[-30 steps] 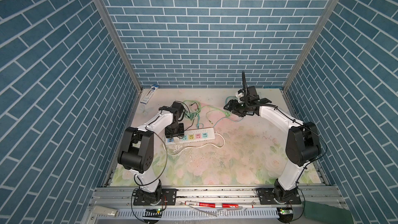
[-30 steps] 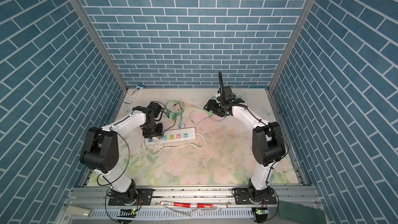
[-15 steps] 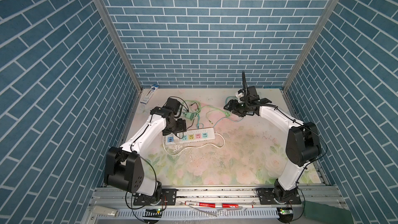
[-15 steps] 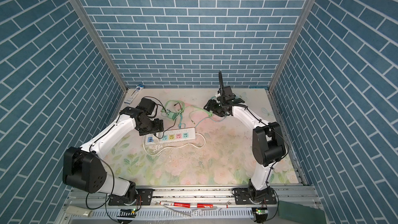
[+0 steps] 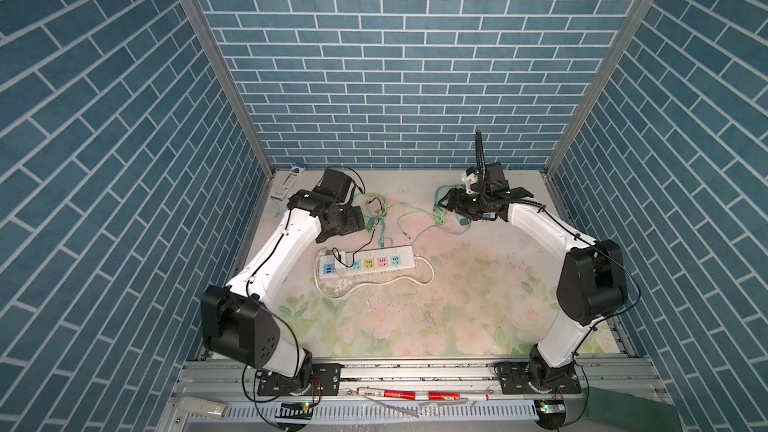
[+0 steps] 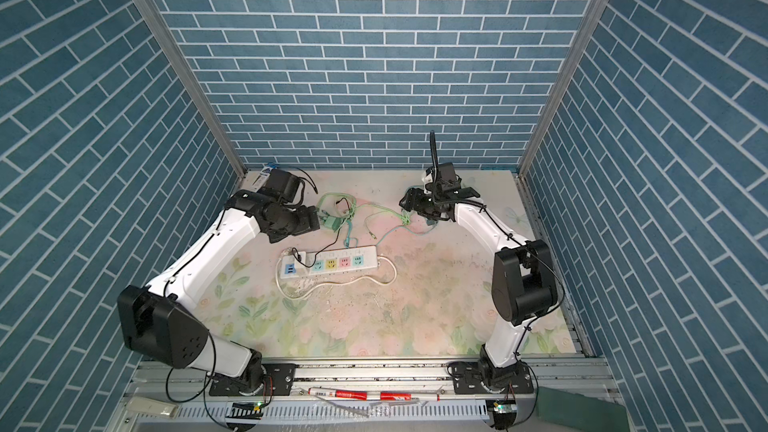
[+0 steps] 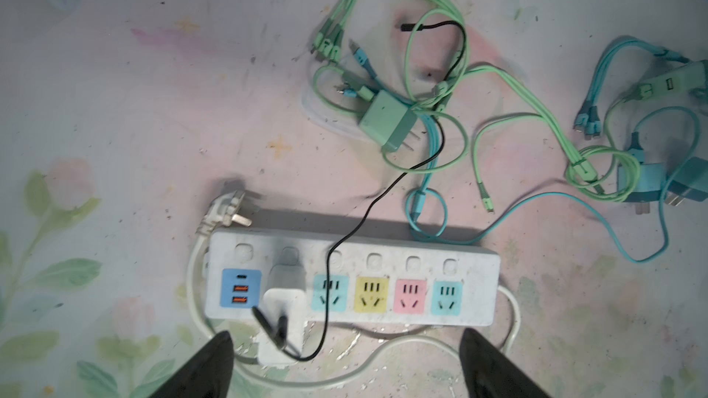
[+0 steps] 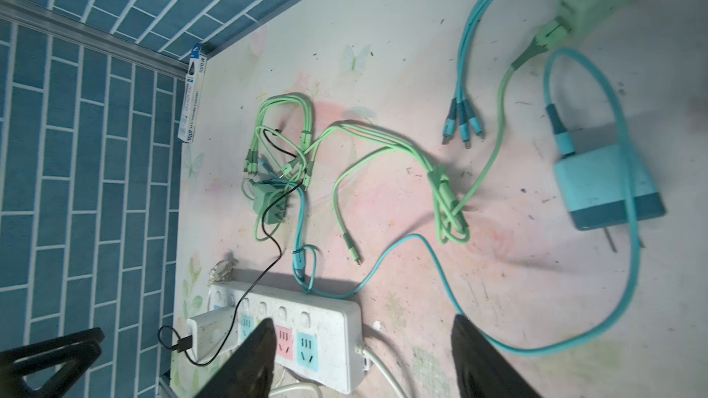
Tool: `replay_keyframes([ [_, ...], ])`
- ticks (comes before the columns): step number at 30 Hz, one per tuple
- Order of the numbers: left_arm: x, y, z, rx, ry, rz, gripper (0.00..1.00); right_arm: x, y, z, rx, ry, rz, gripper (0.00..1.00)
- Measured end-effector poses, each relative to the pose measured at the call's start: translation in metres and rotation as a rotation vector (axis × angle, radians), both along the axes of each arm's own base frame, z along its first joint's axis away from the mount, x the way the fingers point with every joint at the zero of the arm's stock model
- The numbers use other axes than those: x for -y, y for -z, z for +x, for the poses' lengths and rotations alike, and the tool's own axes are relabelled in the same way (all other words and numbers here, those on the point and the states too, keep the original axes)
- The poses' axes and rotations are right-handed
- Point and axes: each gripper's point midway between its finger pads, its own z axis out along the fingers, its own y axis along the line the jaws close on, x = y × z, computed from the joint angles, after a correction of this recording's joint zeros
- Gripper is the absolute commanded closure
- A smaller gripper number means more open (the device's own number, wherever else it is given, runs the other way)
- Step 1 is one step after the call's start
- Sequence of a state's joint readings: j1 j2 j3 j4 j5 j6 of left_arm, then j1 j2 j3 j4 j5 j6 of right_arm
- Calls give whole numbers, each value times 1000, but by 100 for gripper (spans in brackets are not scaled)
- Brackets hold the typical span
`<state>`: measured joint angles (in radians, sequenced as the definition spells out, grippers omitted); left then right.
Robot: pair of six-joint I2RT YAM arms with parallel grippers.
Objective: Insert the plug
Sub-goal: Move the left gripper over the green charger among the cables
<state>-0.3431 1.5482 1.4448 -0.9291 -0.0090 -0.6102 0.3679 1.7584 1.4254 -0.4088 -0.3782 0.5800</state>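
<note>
Plug [image 7: 283, 300], white, seated in power strip [image 7: 383, 262] on bench [image 5: 457, 305]. Left end effector [image 7: 346, 335] spread wide, empty, above strip, arm stretched forward. Right end effector [image 8: 364, 321] apart, empty, over loose cables [image 8: 383, 155], elbow bent.

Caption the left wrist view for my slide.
Open left hand near the power strip; white charger plugged in, green charger loose nearby.

Print on the small box [image 8: 193, 97] is illegible

L arm [image 5: 286, 251] & R arm [image 5: 540, 226]: white shells, blk boxy joints, blk cables [image 5: 478, 151], blk base plates [image 5: 299, 384]. Left gripper [image 7: 346, 335]: blk tapered fingers [image 7: 207, 369].
</note>
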Motion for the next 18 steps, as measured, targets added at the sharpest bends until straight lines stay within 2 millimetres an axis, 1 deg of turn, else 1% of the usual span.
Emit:
replay_keyframes([
  [3, 23, 11, 29, 3, -13, -17, 0, 14, 6, 3, 4, 11, -50, 24],
  [6, 42, 30, 56, -6, -38, -38, 1, 27, 10, 5, 10, 24, -97, 23],
  [9, 56, 50, 78, -15, -84, -57, 0, 39, 14, 5, 11, 41, -134, 23],
  [13, 61, 68, 94, -25, -156, -71, 0, 47, 16, 3, 7, 42, -154, 23],
  [18, 62, 80, 107, -17, -245, -92, 0, 49, 17, 2, 1, 36, -154, 23],
])
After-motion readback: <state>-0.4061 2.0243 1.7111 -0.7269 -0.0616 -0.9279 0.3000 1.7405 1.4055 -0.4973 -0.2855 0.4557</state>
